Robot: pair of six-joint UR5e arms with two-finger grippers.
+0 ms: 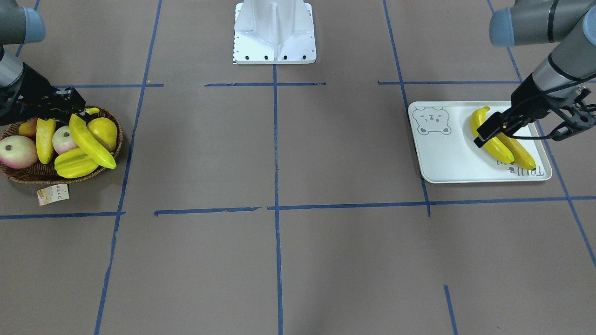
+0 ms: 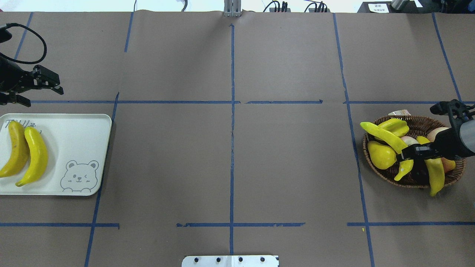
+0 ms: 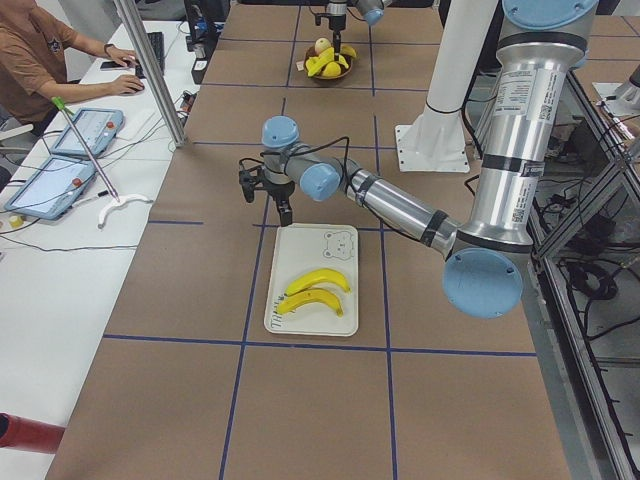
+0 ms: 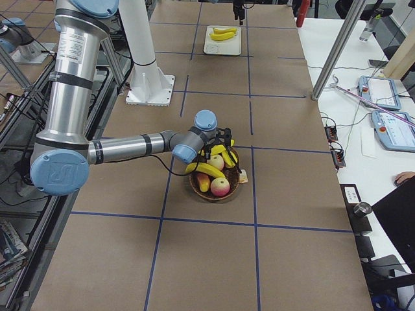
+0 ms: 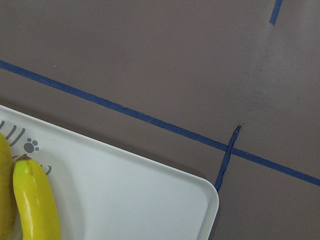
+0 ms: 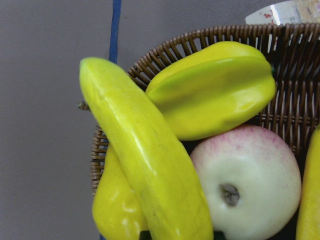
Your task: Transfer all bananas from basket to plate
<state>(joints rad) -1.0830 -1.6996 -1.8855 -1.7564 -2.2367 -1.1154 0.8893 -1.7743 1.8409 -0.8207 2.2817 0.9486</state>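
Observation:
Two bananas (image 2: 35, 155) (image 2: 15, 154) lie side by side on the white plate (image 2: 74, 137), at the end away from its bear drawing. My left gripper (image 2: 41, 95) hangs open and empty just beyond the plate's far edge. In the wicker basket (image 2: 421, 124), my right gripper (image 2: 406, 152) is closing on one end of a long banana (image 2: 386, 138) that slants across the rim. Another banana (image 2: 435, 174) rests in the basket beside the gripper, partly under the wrist.
The basket also holds a starfruit (image 2: 395, 126), a pear (image 2: 380, 155) and apples (image 1: 16, 151); a paper tag (image 1: 52, 194) lies beside it. The robot's white base (image 1: 274, 32) stands mid-table. A person (image 3: 40, 60) sits at a side desk.

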